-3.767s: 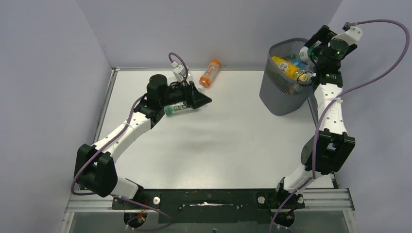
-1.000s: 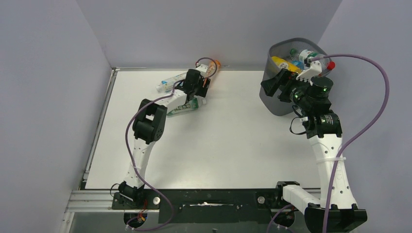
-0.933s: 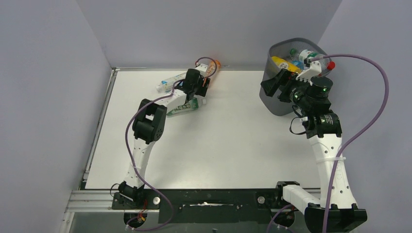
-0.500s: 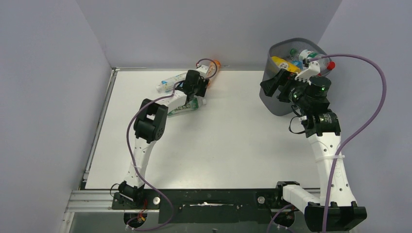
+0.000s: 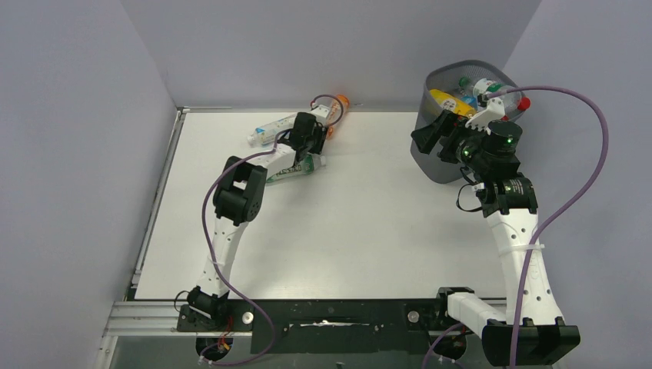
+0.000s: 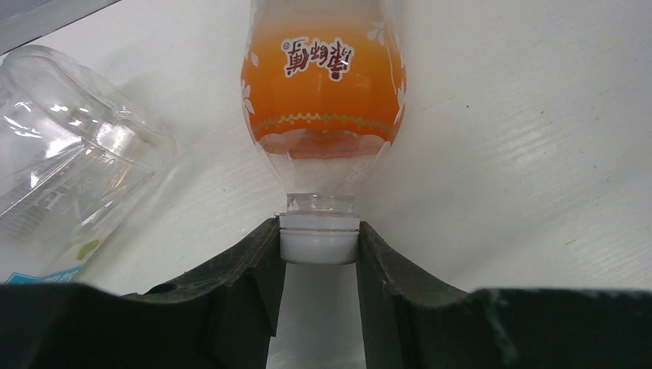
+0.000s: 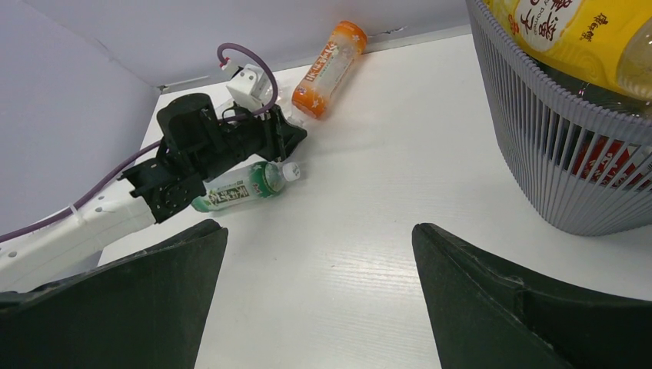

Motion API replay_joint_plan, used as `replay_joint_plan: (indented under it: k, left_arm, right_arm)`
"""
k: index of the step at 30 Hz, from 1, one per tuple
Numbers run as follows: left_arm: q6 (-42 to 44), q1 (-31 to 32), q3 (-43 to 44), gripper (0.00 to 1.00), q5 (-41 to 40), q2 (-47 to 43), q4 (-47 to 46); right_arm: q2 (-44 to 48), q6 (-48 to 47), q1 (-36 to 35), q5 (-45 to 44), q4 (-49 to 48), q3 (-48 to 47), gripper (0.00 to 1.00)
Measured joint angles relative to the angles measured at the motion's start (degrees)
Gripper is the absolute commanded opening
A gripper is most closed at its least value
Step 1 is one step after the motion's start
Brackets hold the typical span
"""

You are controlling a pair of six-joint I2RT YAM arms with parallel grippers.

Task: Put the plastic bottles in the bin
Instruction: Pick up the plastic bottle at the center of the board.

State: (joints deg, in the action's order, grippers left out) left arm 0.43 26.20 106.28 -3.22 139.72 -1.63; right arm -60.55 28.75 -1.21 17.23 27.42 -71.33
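Left wrist view: left gripper (image 6: 317,235) pinched the orange bottle (image 6: 323,84) by its white cap (image 6: 319,246), centred between the jaws, presumably for lifting; right gripper (image 7: 319,228) gaped empty, bin (image 7: 538,154) outside its jaws.

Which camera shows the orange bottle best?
The left wrist view: the orange bottle is close up, its white cap pinched in the left end effector. The right wrist view shows most of it, distant; the top view its far end and part of its near end.

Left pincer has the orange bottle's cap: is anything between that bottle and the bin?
Yes: the open right pincer hangs at the bin's near-left wall, roughly on the direct line from the orange bottle. Nothing else intervenes.
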Motion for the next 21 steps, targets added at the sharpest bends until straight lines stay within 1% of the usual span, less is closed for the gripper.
replay_joint_plan:
  k: [3,6,11,15,21]
  left_arm:
    - [0.0,-0.1,-0.5,0.33,0.2,-0.2,-0.7]
    - [-0.2,-0.1,-3.7,0.33,0.3,-1.9,-1.9]
    - [-0.3,0.0,-11.6,0.32,0.3,-7.9,-3.4]
    - [-0.9,0.0,-16.0,0.32,0.6,-12.9,-4.9]
    - [-1.8,0.0,-17.6,0.32,2.2,-18.4,-5.6]
  right_arm:
    - [0.0,0.0,0.0,0.0,0.0,0.0,0.96]
    - [0.0,0.0,0.0,0.0,-0.1,0.1,0.96]
    - [0.0,0.0,0.0,0.3,-0.5,0.4,0.96]
    - [0.0,0.1,0.0,0.6,-0.8,1.0,0.96]
    - [0.0,0.2,-0.2,1.0,-0.9,1.1,0.96]
